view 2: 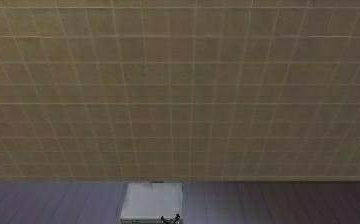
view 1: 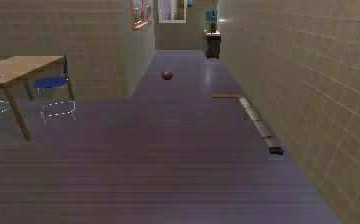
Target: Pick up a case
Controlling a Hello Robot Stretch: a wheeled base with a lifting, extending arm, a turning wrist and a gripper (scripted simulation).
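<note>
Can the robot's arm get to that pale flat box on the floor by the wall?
Probably yes. The pale flat box lies on bare floor close to the tiled wall, on the arm's reaching side, and nothing stands around it. It sits low, so the arm would need to come down.

One wooden table (view 1: 10,68) and one blue chair (view 1: 52,84) at nine o'clock, one reddish ball (view 1: 168,74) at twelve, and, in the arm side view, one pale case (view 2: 151,202) at six.

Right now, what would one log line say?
case: on floor by wall | ahead: ball, table | pickup: not yet done
</note>
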